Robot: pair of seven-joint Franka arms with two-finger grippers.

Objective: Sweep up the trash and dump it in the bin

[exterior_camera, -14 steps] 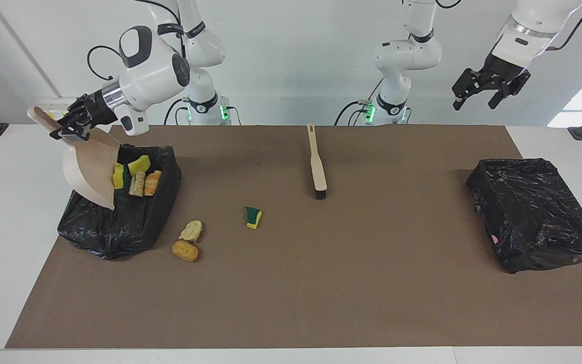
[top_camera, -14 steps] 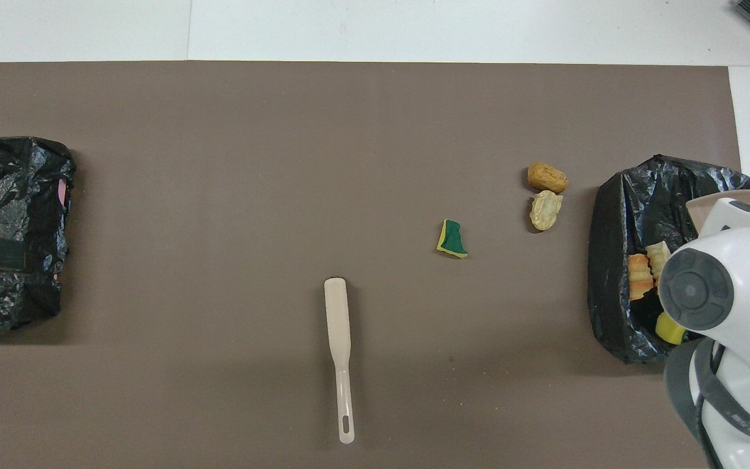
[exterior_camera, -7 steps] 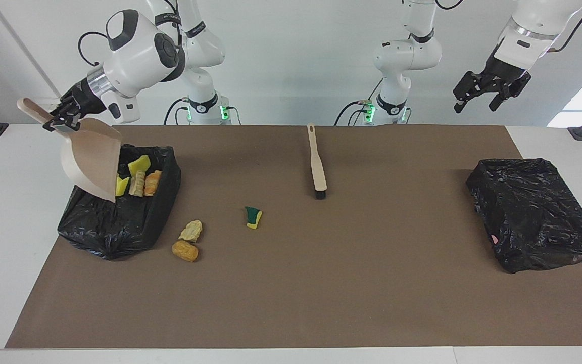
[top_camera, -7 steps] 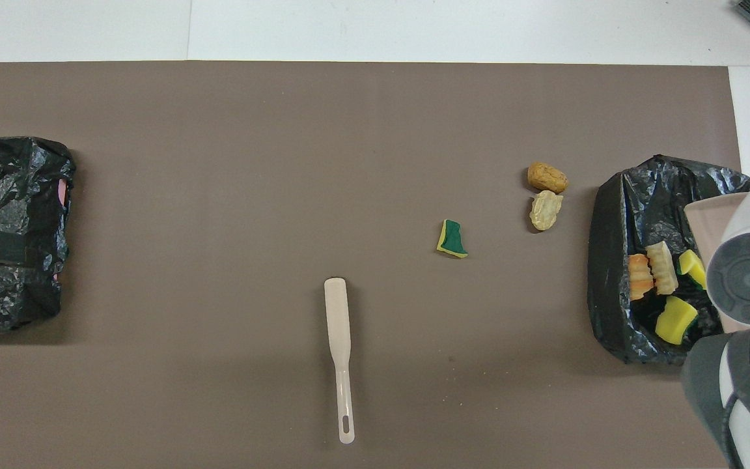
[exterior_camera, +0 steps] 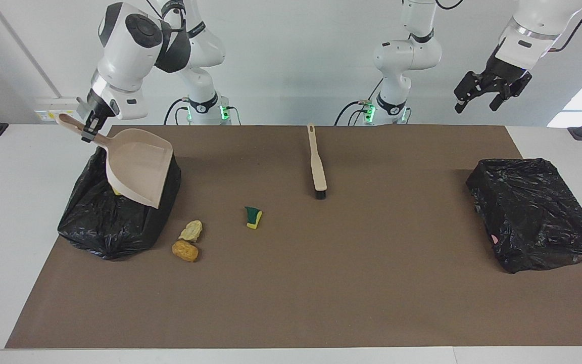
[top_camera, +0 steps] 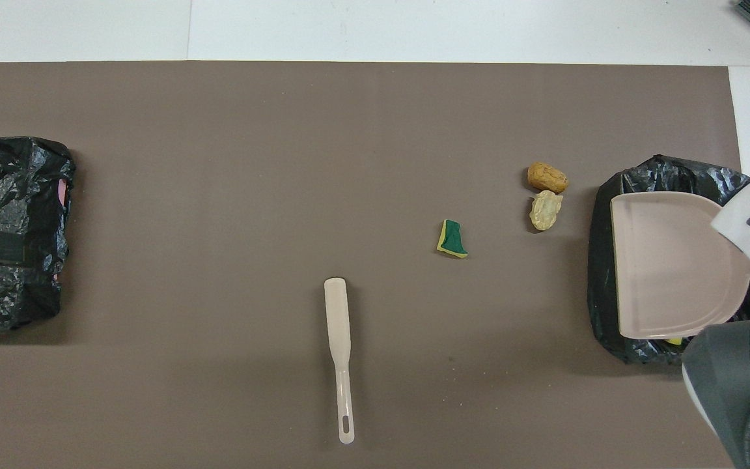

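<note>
Second black bag (exterior_camera: 536, 212) — brown mat (exterior_camera: 351, 283)

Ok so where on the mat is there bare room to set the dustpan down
The mat is bare between the brush and the bin at the left arm's end. It is crowded beside the bin under the dustpan, where the beige wad, bread lump and sponge piece lie.
</note>
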